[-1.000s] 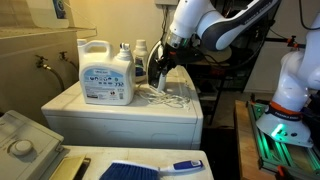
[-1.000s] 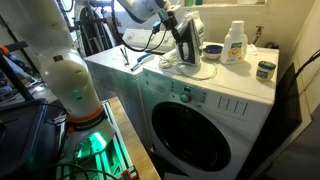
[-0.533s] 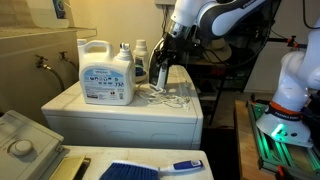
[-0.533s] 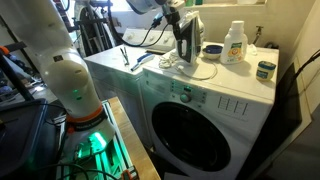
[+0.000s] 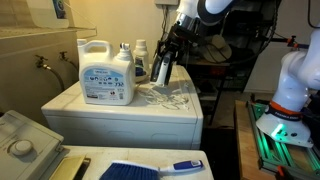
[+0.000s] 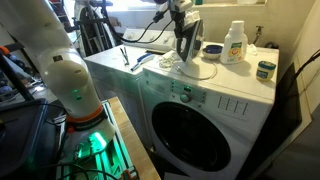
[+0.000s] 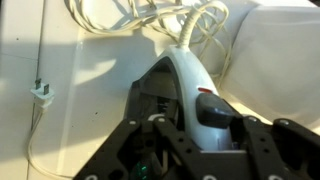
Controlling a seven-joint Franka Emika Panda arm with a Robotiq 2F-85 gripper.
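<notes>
The fingers point(image 5: 170, 48) are clamped on the handle of the iron point(image 5: 162, 70), upright over the washer top point(image 5: 110, 108) at 3 o'clock from the detergent jug point(image 5: 106, 72); best moved slowly and vertically so the loose cord point(image 5: 172, 97) at 6 o'clock doesn't snag.

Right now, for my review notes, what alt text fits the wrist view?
The gripper is closed on a white and dark clothes iron in the middle of the view. Beyond it a white cord lies coiled on the white machine top, its plug at the left.
</notes>
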